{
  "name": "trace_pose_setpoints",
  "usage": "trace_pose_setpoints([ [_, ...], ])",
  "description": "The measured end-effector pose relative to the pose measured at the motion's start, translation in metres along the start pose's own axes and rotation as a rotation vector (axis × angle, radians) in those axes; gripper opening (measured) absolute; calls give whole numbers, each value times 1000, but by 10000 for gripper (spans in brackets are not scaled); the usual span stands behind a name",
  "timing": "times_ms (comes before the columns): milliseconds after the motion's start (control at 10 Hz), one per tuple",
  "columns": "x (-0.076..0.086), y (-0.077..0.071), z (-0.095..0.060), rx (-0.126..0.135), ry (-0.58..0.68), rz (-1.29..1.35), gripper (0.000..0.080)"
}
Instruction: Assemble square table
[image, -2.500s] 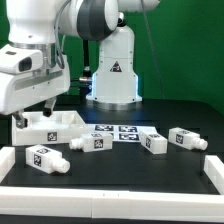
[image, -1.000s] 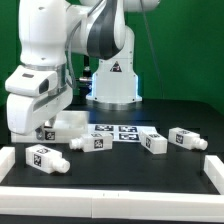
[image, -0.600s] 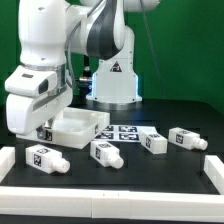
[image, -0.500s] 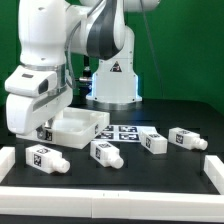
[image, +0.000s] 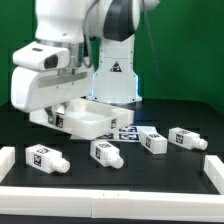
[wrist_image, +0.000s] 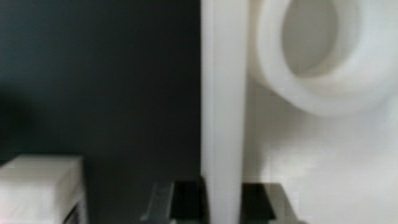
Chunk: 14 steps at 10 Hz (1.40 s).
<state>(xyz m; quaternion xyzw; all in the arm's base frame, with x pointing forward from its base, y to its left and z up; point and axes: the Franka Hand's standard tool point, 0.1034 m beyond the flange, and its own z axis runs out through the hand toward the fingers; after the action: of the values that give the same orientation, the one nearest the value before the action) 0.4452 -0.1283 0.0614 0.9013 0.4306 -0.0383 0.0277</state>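
Square table top (image: 93, 118) tilted, gripper (wrist_image: 222, 201) clamped on its rim, legs (image: 105, 152) lying nearby

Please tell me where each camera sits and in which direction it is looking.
Exterior view: off the arm, facing the table from slightly above; it sees the legs, the top and the arm.
Wrist view: on the wrist, looking along the gripper, close at the top's rim; the fingers and the rim show.
Shared: the top, clamped by the gripper.
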Motion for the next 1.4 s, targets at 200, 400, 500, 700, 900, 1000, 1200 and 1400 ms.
trace_pose_setpoints([
  [200, 59, 17, -7, -37, -19, 202, 57],
  [400, 64, 24, 2, -46, -30, 233, 57],
  [500, 64, 24, 2, -45, -30, 232, 57],
  [700, 65, 23, 3, -43, -32, 230, 57],
  [900, 78, 26, -8, -12, -76, 357, 57],
  [1000, 99, 39, -19, -8, -107, 447, 57],
  [1200, 155, 57, -24, -71, -120, 722, 57],
  [1400, 166, 51, -18, -78, -133, 736, 57],
])
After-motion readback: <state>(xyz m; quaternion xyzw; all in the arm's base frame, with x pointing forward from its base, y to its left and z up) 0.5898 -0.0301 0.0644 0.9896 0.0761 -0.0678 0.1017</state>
